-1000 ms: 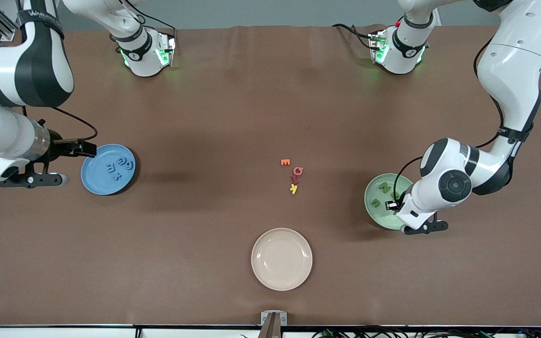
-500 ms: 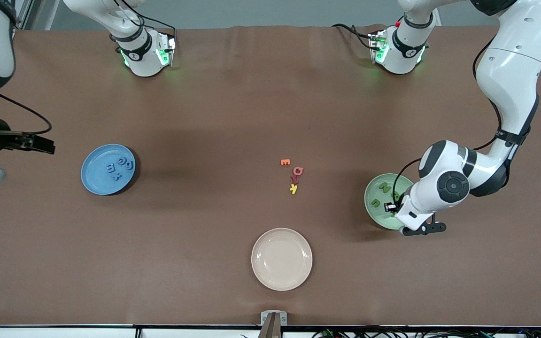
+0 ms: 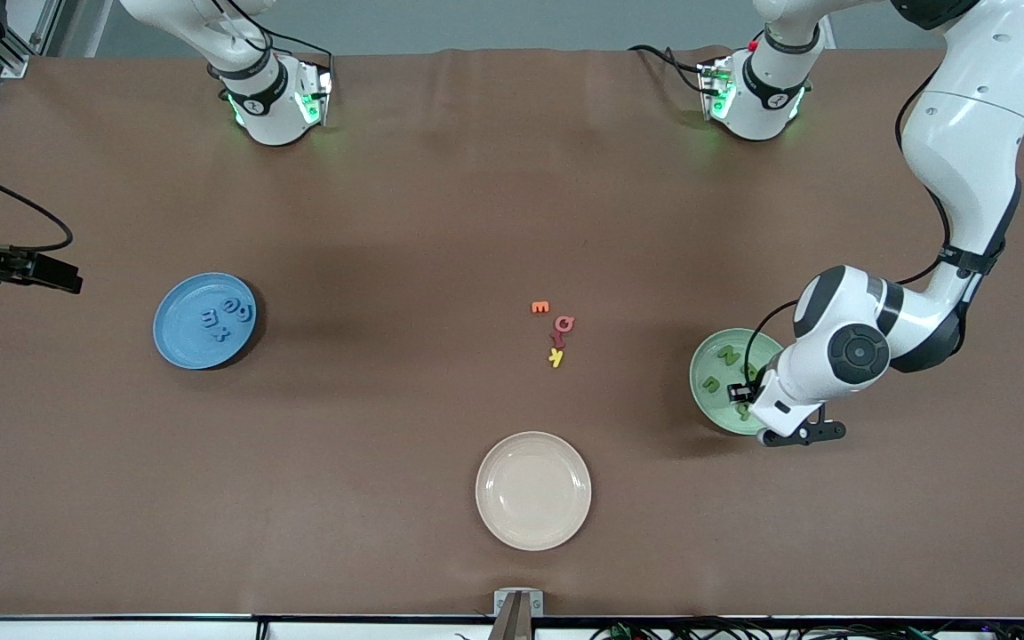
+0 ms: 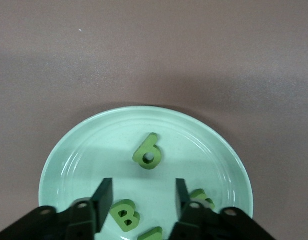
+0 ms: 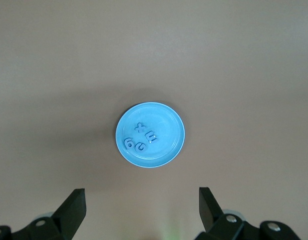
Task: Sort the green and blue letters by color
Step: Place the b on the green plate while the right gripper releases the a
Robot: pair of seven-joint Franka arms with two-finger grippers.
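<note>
With four blue letters [image 3: 226, 316] lying on the blue plate [image 3: 176, 345] and the green letters [image 4: 148, 152] on the green plate [image 4: 71, 157], the sort looks all but finished, so the step in hand is to draw clear: the left gripper [image 4: 141, 199] should rise straight up off the green plate without brushing the B-shaped piece just beside its fingers, and without dragging the plate. Its fingers stand apart with nothing between them, low over the green plate at the left arm's end of the table; the 6-shaped letter lies in the plate's middle, apart from the fingertips. The right gripper [image 5: 141, 207], spread wide and empty, waits high up with the blue plate in its wrist view. The orange, red and yellow letters [image 3: 556, 331] remain loose mid-table; a cream plate [image 3: 533, 491] sits nearer the front camera
</note>
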